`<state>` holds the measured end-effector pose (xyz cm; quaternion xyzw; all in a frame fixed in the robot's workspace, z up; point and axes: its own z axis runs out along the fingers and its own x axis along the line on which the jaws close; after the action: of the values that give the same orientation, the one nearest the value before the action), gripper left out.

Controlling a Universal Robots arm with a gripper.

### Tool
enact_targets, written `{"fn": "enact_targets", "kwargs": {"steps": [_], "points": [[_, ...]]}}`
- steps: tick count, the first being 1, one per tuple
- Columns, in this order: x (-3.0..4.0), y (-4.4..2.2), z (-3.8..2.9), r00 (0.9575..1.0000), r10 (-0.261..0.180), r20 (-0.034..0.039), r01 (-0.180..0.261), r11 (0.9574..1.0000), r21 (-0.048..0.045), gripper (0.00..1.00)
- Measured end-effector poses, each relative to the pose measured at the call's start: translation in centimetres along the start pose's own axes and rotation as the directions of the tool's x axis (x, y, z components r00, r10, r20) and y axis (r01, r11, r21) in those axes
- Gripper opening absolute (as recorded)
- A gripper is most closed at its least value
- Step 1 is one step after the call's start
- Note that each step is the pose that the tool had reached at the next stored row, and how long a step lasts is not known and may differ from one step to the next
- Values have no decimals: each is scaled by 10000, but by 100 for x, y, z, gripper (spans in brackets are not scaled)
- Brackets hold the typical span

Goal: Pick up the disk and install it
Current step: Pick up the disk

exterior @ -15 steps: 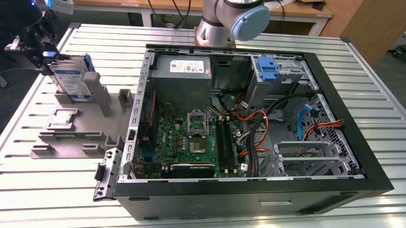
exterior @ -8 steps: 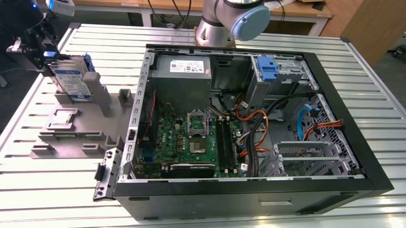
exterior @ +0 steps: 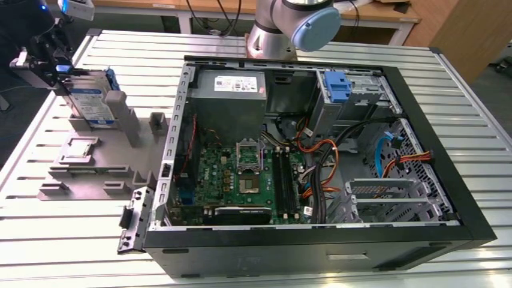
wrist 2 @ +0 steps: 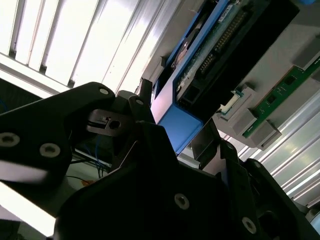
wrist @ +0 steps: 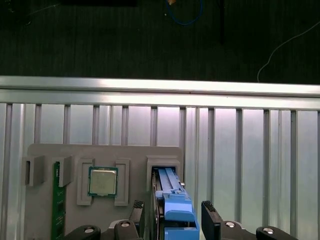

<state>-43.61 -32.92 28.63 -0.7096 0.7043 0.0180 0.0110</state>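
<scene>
The disk (exterior: 92,99) stands on edge in a slot of the grey holder block (exterior: 88,171) at the exterior view's left, outside the computer. It is silver-grey with a blue-and-white label and blue rails. My gripper (exterior: 57,72) is at the disk's upper end and straddles it. In the first wrist view the disk's blue rail (wrist: 172,197) runs straight into the gripper (wrist: 175,225). In the second wrist view the disk's dark underside (wrist 2: 220,45) shows, and its blue end sits inside the gripper (wrist 2: 181,126).
An open computer case (exterior: 460,204) lies at the centre and right, with a motherboard, cables, a grey power supply (exterior: 232,84) and an upright blue latch (exterior: 340,90). The holder block also carries a processor chip (wrist: 103,181) and a green memory stick (wrist: 56,200). The arm's base (exterior: 288,24) stands behind the case.
</scene>
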Motion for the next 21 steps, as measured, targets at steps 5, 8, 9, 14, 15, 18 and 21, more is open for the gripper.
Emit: {"fn": "enact_targets", "kwargs": {"steps": [5,8,9,14,15,18,21], "points": [[-1,-2,1,10000,3,1,-3,10000,2,56],[-1,-8,2,10000,53,1,-53,10000,3,56],[-1,-9,2,10000,74,1,-74,10000,3,56],[-1,-10,4,10000,86,0,-86,10000,2,56],[-1,-10,5,10000,85,0,-85,10000,3,56],[-1,-10,5,10000,86,1,-86,10000,3,56],[-1,-10,5,10000,86,1,-86,10000,3,56]]}}
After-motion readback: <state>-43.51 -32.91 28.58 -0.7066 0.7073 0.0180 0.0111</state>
